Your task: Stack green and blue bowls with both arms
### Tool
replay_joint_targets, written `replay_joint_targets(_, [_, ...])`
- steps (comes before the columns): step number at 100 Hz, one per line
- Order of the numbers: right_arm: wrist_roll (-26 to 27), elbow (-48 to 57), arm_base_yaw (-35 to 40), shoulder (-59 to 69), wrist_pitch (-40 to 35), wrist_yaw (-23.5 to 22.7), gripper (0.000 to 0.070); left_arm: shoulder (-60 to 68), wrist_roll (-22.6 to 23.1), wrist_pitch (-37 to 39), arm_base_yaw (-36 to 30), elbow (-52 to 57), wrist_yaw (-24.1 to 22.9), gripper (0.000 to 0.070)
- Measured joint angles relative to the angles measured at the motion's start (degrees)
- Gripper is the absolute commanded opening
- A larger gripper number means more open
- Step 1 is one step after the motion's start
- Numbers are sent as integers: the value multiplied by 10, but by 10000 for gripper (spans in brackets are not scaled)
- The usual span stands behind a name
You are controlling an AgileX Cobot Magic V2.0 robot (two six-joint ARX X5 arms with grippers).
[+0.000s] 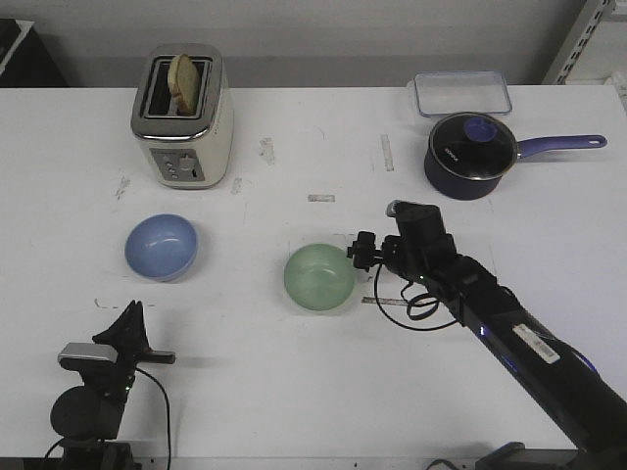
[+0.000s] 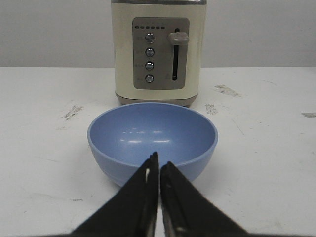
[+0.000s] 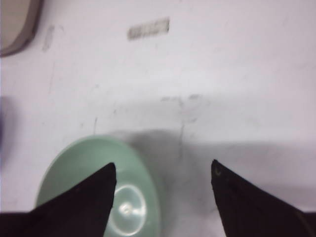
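Right pincer (image 3: pixel 163 170) partly hides green bowl (image 3: pixel 133 197).

On the table (image 1: pixel 294 411), the toaster (image 1: pixel 182 117) stood at the far left, with a slice of bread (image 1: pixel 183 76) in its slot. Nearer than it lay one bowl (image 1: pixel 161 246); the other bowl (image 1: pixel 319 278) lay to the right of that, near the middle. The left gripper (image 2: pixel 159 163) sat near the front edge, just before the left bowl. The right gripper (image 3: pixel 163 173) hung at the middle bowl's right rim. At the far right stood a lidded saucepan (image 1: pixel 471 155), with a container (image 1: pixel 461 93) behind it.
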Motion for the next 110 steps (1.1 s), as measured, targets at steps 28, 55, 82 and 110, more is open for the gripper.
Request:
replay_joint_targets(28, [-171,-58,-39,-85,30,44,85,0,0,0,0,0,0,2])
replay_joint_targets(55, [-243,-165,-117,-191,140,58,6,0,0,0,0,0,0,2])
replay_joint_targets(82, [-250,-309,-173,-327,261,59,6,0,0,0,0,0,0,2])
replay_joint_targets(110, [-250,-385,-179,-508,213,59,6,0,0,0,0,0,0,2])
